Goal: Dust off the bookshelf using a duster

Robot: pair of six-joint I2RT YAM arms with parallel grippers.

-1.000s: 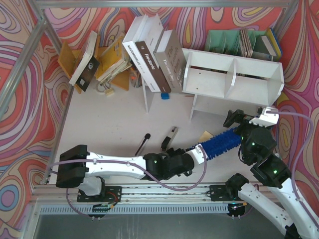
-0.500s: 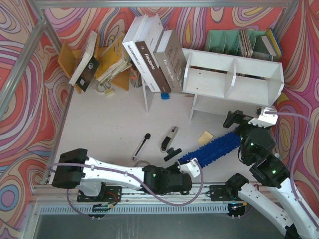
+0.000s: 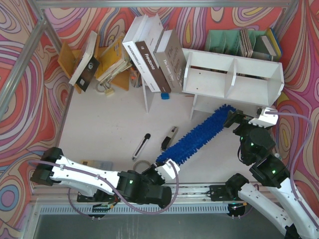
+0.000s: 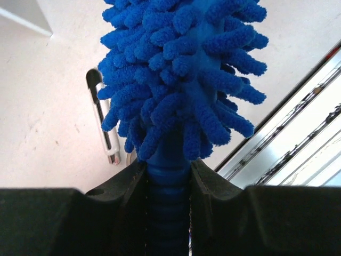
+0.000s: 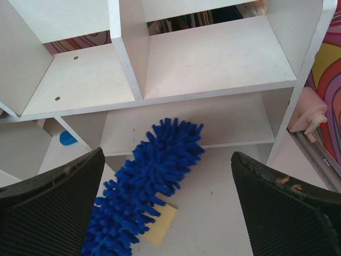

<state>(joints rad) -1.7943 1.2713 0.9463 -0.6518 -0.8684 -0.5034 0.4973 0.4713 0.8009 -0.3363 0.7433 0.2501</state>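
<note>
Left tool (image 4: 168,176) gripping duster (image 3: 197,135) handle, fluffy tip just beside wide-spread right tool (image 5: 170,213)

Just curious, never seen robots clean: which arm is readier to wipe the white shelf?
Left. The left gripper clamps the duster by its handle, tip at the bookshelf; the right gripper hangs open, empty.

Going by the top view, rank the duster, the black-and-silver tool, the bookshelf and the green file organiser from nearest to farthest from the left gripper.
1. The duster, held in the left gripper by its handle.
2. The black-and-silver tool, just beyond the gripper.
3. The bookshelf, back right.
4. The green file organiser, behind the bookshelf.
</note>
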